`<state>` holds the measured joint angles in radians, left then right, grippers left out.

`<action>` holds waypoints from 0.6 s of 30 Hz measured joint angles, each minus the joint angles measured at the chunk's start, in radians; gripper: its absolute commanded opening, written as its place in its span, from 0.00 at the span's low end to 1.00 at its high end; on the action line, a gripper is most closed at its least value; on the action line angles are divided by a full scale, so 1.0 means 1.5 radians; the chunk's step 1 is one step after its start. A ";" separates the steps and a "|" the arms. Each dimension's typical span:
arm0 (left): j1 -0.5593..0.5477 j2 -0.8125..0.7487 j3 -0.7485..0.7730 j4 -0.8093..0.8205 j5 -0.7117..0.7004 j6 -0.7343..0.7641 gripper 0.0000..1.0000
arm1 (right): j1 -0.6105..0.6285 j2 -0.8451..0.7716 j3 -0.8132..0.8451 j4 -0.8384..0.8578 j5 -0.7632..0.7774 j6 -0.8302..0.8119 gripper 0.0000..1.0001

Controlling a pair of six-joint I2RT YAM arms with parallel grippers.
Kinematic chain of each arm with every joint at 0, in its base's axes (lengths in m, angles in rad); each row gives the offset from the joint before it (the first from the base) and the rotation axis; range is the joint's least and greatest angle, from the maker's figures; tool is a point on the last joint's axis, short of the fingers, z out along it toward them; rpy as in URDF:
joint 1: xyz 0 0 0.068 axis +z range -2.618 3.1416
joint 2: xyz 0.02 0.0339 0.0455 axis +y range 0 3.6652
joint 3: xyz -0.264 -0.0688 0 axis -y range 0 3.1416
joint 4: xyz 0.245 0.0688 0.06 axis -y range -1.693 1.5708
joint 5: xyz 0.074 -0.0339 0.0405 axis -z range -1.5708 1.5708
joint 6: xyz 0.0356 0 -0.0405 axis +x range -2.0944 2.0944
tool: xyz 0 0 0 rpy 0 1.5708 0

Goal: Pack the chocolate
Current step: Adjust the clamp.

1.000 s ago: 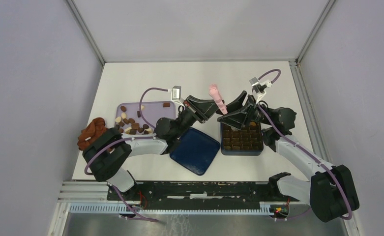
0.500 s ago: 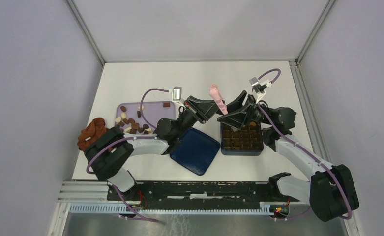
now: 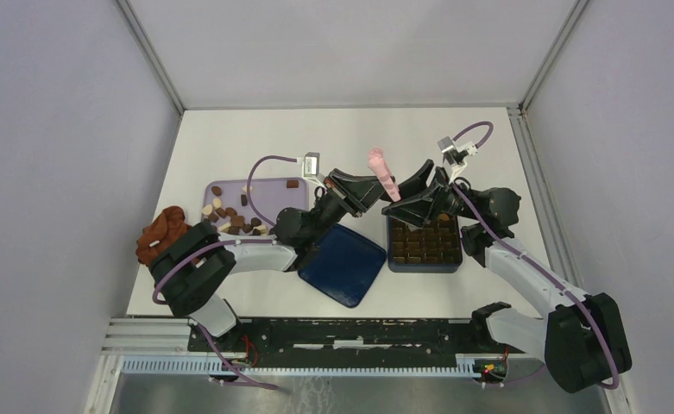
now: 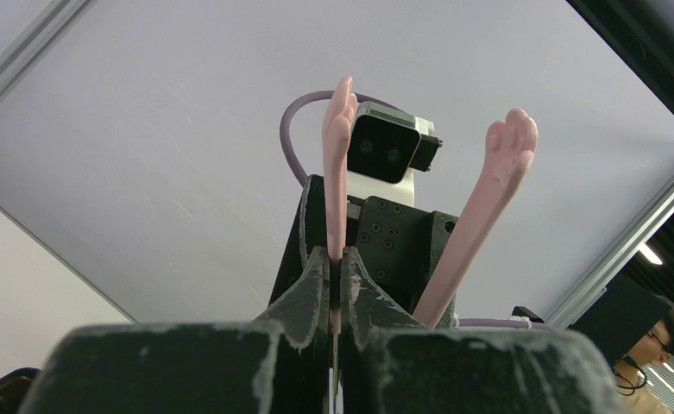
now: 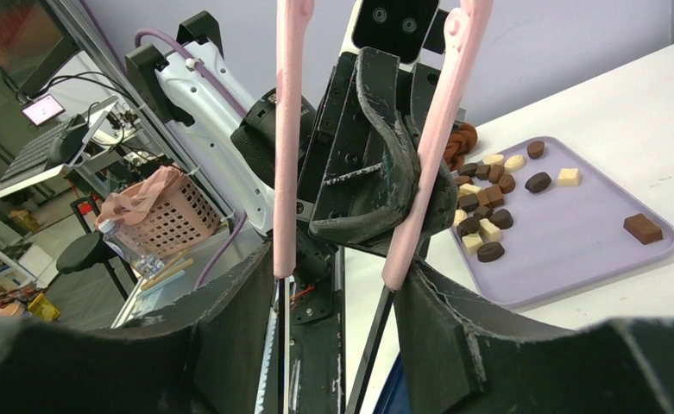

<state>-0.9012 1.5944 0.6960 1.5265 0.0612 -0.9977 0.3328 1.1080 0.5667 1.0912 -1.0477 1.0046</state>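
Note:
Pink tongs (image 3: 382, 172) stand upright over the table's middle, with both grippers on them. My left gripper (image 4: 336, 267) is shut on one arm of the tongs (image 4: 337, 172), while the other arm (image 4: 497, 190) stands free beside it. My right gripper (image 5: 337, 267) holds the tongs with both arms (image 5: 283, 129) between its fingers, each arm lying against a finger. Loose pieces of chocolate (image 3: 229, 216), dark, mid brown and cream, lie on a lilac tray (image 3: 273, 194) at the left. A brown divided insert fills a dark blue box (image 3: 425, 241) under the right gripper.
The box's dark blue lid (image 3: 343, 264) lies flat between tray and box. A reddish-brown cloth (image 3: 162, 233) sits at the table's left edge. In the right wrist view the chocolate (image 5: 488, 228) and tray (image 5: 575, 241) show behind the left gripper's fingers (image 5: 376, 172).

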 measured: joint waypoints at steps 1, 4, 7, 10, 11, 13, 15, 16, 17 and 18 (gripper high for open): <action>0.000 0.000 0.000 0.000 0.000 0.000 0.02 | 0.000 -0.002 0.000 -0.004 0.000 -0.004 0.57; -0.001 0.000 0.000 0.000 0.000 0.000 0.02 | 0.000 -0.006 0.000 -0.013 0.000 -0.013 0.55; -0.002 0.000 0.000 0.000 0.000 0.000 0.02 | -0.001 -0.010 0.000 -0.022 0.000 -0.021 0.52; -0.003 0.000 0.000 0.001 0.000 0.000 0.02 | -0.001 -0.011 0.000 -0.028 0.001 -0.025 0.51; -0.003 0.000 0.000 0.001 0.001 0.000 0.02 | -0.001 -0.011 0.000 -0.030 0.001 -0.025 0.50; -0.003 0.001 0.000 0.001 0.001 -0.001 0.02 | -0.001 -0.011 0.000 -0.032 0.002 -0.026 0.47; -0.003 0.002 0.000 0.001 0.001 -0.001 0.02 | -0.002 -0.011 0.000 -0.037 0.002 -0.027 0.47; -0.003 0.002 0.000 0.001 0.001 -0.001 0.02 | -0.003 -0.011 0.000 -0.039 0.002 -0.027 0.47; -0.003 0.003 0.000 0.001 0.001 -0.001 0.02 | -0.003 -0.011 0.000 -0.040 0.002 -0.027 0.48; -0.003 0.003 0.000 0.001 0.001 -0.001 0.02 | -0.003 -0.011 0.000 -0.041 0.002 -0.027 0.49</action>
<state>-0.9058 1.5982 0.6960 1.5280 0.0624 -0.9989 0.3279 1.0908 0.5663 1.0294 -1.0451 0.9638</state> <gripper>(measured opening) 0.047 0.474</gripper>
